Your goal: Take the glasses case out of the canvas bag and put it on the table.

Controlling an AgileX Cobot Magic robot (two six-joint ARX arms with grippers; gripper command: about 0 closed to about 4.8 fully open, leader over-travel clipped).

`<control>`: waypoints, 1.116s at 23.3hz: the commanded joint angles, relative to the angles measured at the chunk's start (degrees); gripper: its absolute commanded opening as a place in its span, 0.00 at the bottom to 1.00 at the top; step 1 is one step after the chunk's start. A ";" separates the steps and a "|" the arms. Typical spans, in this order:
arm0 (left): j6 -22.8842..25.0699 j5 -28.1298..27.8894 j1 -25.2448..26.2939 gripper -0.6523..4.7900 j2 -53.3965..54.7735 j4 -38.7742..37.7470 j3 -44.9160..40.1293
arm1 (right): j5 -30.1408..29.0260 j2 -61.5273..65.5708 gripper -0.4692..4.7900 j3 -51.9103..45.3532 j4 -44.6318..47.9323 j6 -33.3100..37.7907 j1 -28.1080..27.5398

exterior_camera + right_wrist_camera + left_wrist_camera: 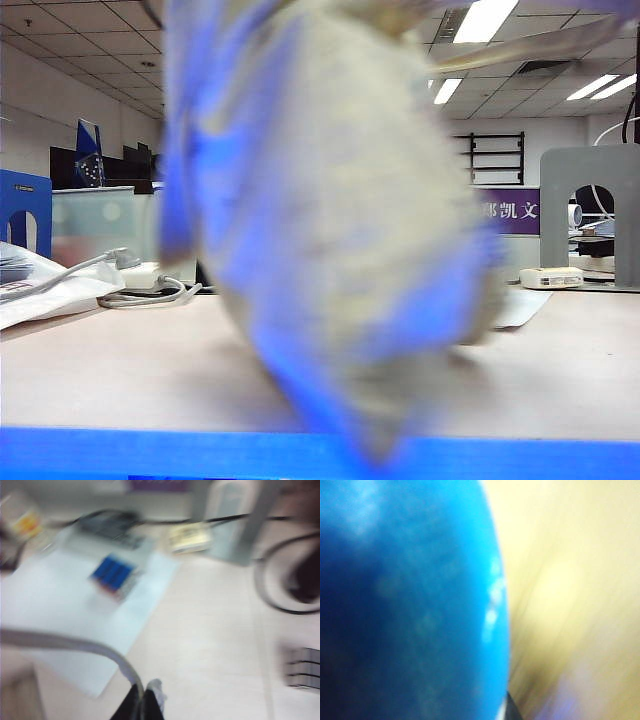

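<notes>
My left gripper shows only as a dark fingertip at the bottom edge of its own wrist view, where the glasses case [410, 605] fills most of the picture as a bright blue curved surface with pale flecks, pressed so near the lens that I judge it sits between my left jaws, partly closed around it; the rest of the fingers I cannot see. Past the case lies only a smeared yellow-cream field, likely cloth of the canvas bag [330, 220], so I cannot tell whether the case is clear of the bag's mouth. My right gripper [142, 702] shows as 2 dark fingertips pinched tight together on a grey strap [75, 645] that arcs away across its picture, and I read that as one of the bag's straps, held up. Beyond it the table [210, 645] runs pale and bare, with a white sheet [75, 605] bearing a blue block, a cream box and cables further off, all blurred. The exterior view gives what neither wrist does: the bag hangs in the air as 1 large cream and blue-purple smear, its bottom close to the tabletop near the front edge, hiding both arms and the case completely. I judge the step to be lifting the case out while the strap keeps the bag aloft. Next calls for drawing the case free of the cloth, then lowering it onto open tabletop beside the bag before letting go.
</notes>
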 commanded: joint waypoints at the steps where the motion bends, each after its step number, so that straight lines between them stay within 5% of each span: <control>1: -6.10 3.91 6.75 0.17 -4.22 17.53 3.52 | 0.24 -0.20 0.09 -8.66 -5.38 -0.72 11.78; 3: -10.99 3.93 10.56 0.17 -5.35 25.73 4.24 | 2.32 -0.26 0.09 -16.11 -4.68 1.84 21.16; 5: -22.75 4.02 13.31 0.17 -5.68 30.99 4.24 | 5.88 -0.17 0.09 -23.56 -2.78 2.40 26.43; 9: -32.61 10.27 15.67 0.17 -6.32 37.00 4.24 | 14.32 -1.25 0.09 -29.00 -5.88 3.80 24.92; 11: -31.74 10.34 16.28 0.17 -7.74 38.36 4.26 | 16.59 -4.39 0.09 -28.76 -5.86 3.80 22.75; 13: -23.93 9.62 17.29 0.17 -9.11 34.18 4.24 | 17.22 -9.62 0.09 -27.21 -5.81 3.52 18.86; 18: -9.88 -7.50 18.05 0.17 -8.39 6.32 3.63 | 10.34 -21.62 0.09 -14.01 -5.79 0.68 4.20; 22: -8.00 -7.43 18.05 0.17 -3.28 -5.05 3.63 | 5.20 -22.49 0.09 -5.64 -7.06 -0.90 1.20; 24: -8.24 -5.01 18.05 0.29 0.48 -8.85 3.63 | 4.22 -22.82 0.09 -4.50 -5.79 0.22 1.18; 25: -8.24 -0.42 18.03 0.66 2.91 -11.67 3.63 | 3.19 -22.97 0.09 -4.52 -5.55 0.22 1.20; 26: -8.26 0.85 17.92 0.91 4.02 -12.85 3.63 | 2.16 -22.95 0.09 -4.55 -5.70 0.22 1.20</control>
